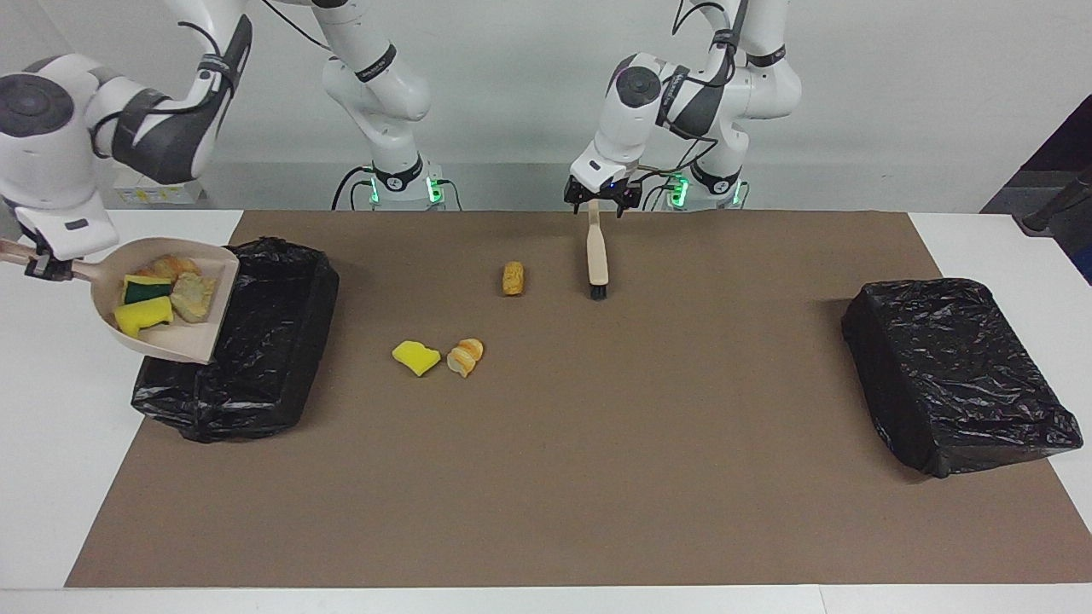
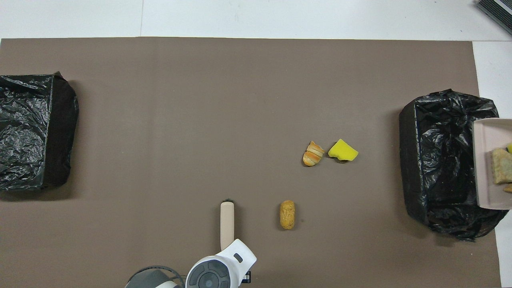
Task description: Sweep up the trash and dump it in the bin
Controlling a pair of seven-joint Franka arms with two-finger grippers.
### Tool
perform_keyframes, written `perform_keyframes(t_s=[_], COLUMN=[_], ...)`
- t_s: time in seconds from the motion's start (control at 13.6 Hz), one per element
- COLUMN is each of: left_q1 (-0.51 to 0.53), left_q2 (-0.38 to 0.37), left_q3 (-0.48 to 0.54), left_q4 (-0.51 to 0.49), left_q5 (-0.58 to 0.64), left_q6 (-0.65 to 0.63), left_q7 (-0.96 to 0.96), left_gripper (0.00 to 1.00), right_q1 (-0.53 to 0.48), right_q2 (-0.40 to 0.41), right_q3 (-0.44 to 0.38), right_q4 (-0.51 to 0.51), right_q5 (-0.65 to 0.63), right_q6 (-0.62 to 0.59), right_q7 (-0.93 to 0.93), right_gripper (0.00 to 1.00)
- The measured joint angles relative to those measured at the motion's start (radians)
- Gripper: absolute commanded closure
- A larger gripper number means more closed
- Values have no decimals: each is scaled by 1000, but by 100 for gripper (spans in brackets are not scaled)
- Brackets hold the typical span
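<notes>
My right gripper (image 1: 38,266) is clamped on the handle of the dustpan (image 1: 183,337), holding it up at the right arm's end of the table. The bin (image 1: 273,341) lies from it toward the table's middle, under the pan's lip. I judge that tipping along the handle-to-lip line should slide the trash (image 1: 162,294) in. My left gripper (image 1: 601,205) hangs open over the brush (image 1: 597,256).

**No legible text in either view**

No word, label, brand, number or sign can be read anywhere in the scene. The dark bands on the arm joints carry small pale marks, too small to make out. Nothing on the bench bears any print.
</notes>
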State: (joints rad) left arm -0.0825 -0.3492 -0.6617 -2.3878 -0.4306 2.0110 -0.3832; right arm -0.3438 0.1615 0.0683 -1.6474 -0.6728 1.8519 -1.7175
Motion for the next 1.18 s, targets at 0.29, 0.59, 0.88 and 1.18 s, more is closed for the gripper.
perform_keyframes(t_s=[0.29, 0.59, 0.88, 1.18], left_q1=[9, 9, -1, -80], left_q2=[0, 42, 201, 315], left_q3=[250, 495, 610, 683], left_q4=[165, 344, 706, 855], left_q5=[246, 361, 409, 412], left_q6=[-96, -180, -432, -502], left_q7=[230, 453, 549, 546], left_gripper=[0, 0, 0, 0], right_q1=[67, 16, 54, 165], right_q2=[-14, -28, -65, -76], right_q3=[0, -6, -2, 5], right_q4=[-102, -126, -76, -46], right_q5=[-111, -160, -190, -213], right_q6=[-10, 7, -72, -190], right_q7=[114, 116, 65, 88], right_gripper=[100, 100, 100, 100])
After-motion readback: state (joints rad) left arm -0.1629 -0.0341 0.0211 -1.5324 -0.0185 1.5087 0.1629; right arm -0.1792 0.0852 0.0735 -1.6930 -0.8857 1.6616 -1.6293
